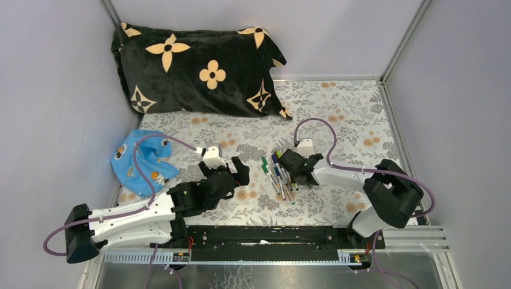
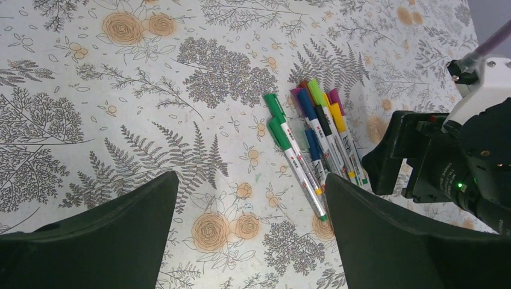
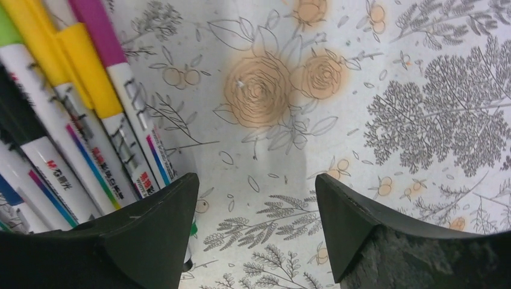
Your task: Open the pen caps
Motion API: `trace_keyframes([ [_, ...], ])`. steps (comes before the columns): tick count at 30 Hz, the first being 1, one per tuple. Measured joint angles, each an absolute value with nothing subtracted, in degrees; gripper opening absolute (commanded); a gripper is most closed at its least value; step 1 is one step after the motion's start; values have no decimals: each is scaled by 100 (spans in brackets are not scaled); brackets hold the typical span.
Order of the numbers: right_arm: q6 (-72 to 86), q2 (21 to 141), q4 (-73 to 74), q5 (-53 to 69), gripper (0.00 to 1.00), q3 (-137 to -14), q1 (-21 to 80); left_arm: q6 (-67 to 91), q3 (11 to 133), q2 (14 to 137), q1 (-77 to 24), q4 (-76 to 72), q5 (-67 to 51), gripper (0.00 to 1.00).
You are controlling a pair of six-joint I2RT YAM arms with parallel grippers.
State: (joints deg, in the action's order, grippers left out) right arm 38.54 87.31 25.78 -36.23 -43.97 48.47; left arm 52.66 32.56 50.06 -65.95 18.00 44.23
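Note:
Several pens (image 1: 279, 178) lie in a bundle on the floral cloth, white-grey barrels with caps on. In the left wrist view the pens (image 2: 316, 150) show green, blue, purple, yellow and black caps (image 2: 275, 108) at their far ends. My left gripper (image 1: 237, 170) is open and empty, just left of the bundle; in its own view it (image 2: 252, 191) has pen ends by its right finger. My right gripper (image 1: 296, 167) is open and empty, low at the bundle's right side; in its own view it (image 3: 256, 192) has yellow and purple capped pens (image 3: 90, 114) by its left finger.
A black pillow with tan flowers (image 1: 199, 69) lies at the back left. A blue printed cloth (image 1: 141, 159) lies at the left. Grey walls enclose the floral tablecloth (image 1: 343, 114). The right arm (image 2: 458, 162) shows in the left wrist view.

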Motion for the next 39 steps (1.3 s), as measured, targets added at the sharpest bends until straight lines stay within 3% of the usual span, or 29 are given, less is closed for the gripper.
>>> trace_keyframes([
  [39,3135,8739,2180,-2775,74,-4814,4504,5398,3256,5201,-6595,1929,4484,98],
])
